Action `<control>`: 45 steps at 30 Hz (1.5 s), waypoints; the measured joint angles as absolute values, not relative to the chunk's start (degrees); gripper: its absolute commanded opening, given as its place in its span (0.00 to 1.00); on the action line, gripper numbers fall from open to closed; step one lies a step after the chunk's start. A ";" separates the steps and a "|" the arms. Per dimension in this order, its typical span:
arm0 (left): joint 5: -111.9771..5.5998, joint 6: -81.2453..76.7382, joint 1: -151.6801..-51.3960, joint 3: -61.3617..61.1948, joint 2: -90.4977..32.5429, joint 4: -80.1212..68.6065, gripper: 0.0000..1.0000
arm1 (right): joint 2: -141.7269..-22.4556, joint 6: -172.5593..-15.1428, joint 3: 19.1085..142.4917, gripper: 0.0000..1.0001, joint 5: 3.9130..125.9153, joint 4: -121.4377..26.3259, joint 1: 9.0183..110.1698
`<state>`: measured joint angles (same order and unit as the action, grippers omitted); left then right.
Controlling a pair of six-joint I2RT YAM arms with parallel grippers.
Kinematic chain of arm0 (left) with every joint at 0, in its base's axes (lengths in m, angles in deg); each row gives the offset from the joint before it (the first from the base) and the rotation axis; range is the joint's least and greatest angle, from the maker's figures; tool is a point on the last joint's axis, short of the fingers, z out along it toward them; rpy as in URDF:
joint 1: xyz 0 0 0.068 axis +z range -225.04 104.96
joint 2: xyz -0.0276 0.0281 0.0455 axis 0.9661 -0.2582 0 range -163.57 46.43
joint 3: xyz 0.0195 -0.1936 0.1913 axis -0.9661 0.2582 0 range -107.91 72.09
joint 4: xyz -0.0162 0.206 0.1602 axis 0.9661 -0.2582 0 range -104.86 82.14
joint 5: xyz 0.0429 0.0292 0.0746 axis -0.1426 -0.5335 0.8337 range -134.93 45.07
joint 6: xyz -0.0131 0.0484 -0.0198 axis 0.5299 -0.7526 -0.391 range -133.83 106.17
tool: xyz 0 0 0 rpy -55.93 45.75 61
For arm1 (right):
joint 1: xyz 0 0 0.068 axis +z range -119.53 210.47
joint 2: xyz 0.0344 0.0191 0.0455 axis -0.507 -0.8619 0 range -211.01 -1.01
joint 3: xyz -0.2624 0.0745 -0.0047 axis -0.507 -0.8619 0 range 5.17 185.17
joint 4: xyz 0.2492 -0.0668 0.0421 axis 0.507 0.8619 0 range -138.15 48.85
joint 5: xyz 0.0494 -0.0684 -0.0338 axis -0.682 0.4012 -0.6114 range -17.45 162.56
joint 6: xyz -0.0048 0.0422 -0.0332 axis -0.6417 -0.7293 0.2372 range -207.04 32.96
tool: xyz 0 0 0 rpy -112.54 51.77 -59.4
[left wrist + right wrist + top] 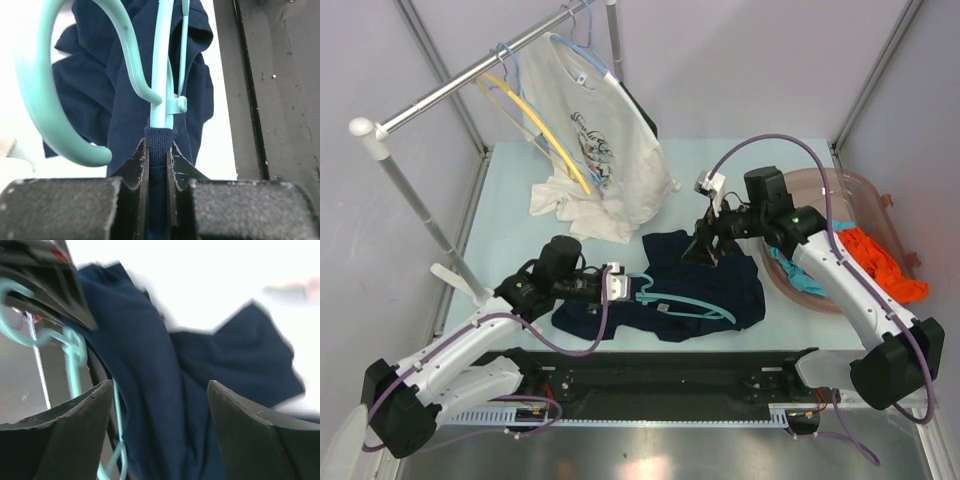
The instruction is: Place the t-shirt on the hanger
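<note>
Top external view: the t-shirt (720,275) lies crumpled on the table (510,230) just ahead of the arm bases, with the hanger (690,303) lying across its near part, hook end towards the left. The left gripper (623,284) sits at the shirt's left edge, right at the hanger's hook end. The right gripper (704,252) points down at the shirt's far edge, beside a pink basin (880,200) holding an orange garment (880,255). A white t-shirt (610,150) and a yellow hanger (535,125) hang from the rail (470,85) at the far left. Left wrist view: the left gripper (159,150) is clenched on a narrow ribbed fold of the t-shirt (115,100), its fingers (139,165) pressing the fabric from both sides. The hanger (161,75) rises straight out of that fold, its hook (35,100) curving away to the left. Whether the plastic itself is pinched inside the fold cannot be told. Right wrist view (blurred): the right gripper (160,385) is released, its fingers (75,425) spread wide with nothing between them. The t-shirt (240,355) lies beyond the fingertips and fills the gap between them, and part of the hanger (75,365) shows at the left, along the shirt's edge.
</note>
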<state>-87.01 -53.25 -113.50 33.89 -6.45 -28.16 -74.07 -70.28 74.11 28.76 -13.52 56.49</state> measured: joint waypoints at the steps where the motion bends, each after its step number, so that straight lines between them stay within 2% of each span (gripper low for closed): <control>1: -87.21 -53.54 -113.50 33.89 -6.26 -28.09 0.00 | -73.87 -70.00 73.65 0.73 30.01 -12.08 56.29; 4: -87.34 -54.06 -113.58 33.89 -6.37 -27.70 0.00 | -74.99 -68.29 71.32 0.72 34.45 -7.09 57.56; 11: -87.38 -54.45 -113.89 33.89 -6.52 -27.67 0.00 | -78.85 -65.80 65.35 0.76 41.22 1.41 60.03; 18: -88.85 -54.41 -114.33 33.89 -6.52 -27.91 0.00 | -78.13 -64.71 62.57 0.73 42.97 -0.34 65.69; 24: -88.85 -54.41 -114.35 33.87 -6.52 -27.63 0.00 | -82.00 -66.26 61.85 0.65 44.72 -4.71 66.30; 26: -88.85 -54.43 -114.35 33.87 -6.52 -27.67 0.00 | -82.35 -66.90 61.85 0.67 45.31 -5.91 66.43; 29: -88.87 -54.45 -114.35 33.87 -6.43 -27.70 0.00 | -82.33 -67.64 61.85 0.75 44.98 -7.31 66.39; 30: -88.96 -54.45 -114.35 33.87 -6.37 -27.70 0.00 | -82.29 -67.57 61.83 0.79 43.71 -7.49 65.89; 33: -89.22 -54.50 -114.35 33.89 -5.69 -27.67 0.00 | -80.43 -67.44 60.87 0.83 38.69 -8.19 63.61; 38: -90.86 -57.47 -114.37 33.89 -3.88 -27.96 0.00 | -76.65 -66.68 60.43 0.84 33.97 -8.71 61.06; 45: -91.76 -60.97 -114.57 33.89 -4.33 -29.05 0.00 | -79.03 -68.01 61.98 0.82 31.65 -12.08 66.04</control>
